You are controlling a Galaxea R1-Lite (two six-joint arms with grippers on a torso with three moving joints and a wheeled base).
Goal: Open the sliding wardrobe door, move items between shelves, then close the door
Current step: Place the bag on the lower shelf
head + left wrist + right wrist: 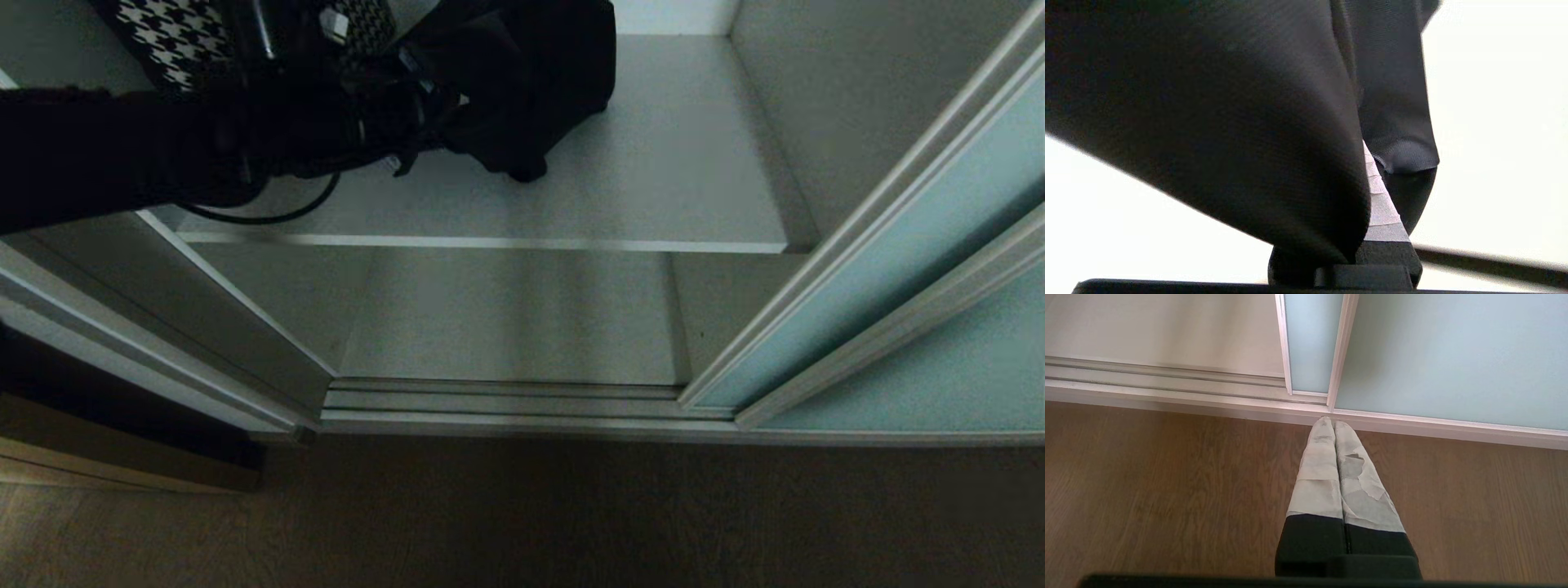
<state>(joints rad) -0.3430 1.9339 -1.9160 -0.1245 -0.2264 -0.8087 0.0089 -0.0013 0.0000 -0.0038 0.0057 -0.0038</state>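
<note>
Door's open: the sliding wardrobe door [914,269] stands pushed over to the right, so we're into the shelf-to-shelf step. The left hand [424,122] is in over the upper shelf [653,163], pinching a fold of the black garment [522,90], and the left wrist view shows dark cloth [1229,122] draped right over one taped finger [1380,204]. The garment rests on that shelf towards its back left, beside a houndstooth item [171,33]. Below, the lower shelf [514,318] looks like the likely destination. I reckon the next move is a lift clear of the front edge, dangling cuff and all, then down. The right hand [1334,426] hangs parked above the wood floor [1147,477], fingers pressed together.
</note>
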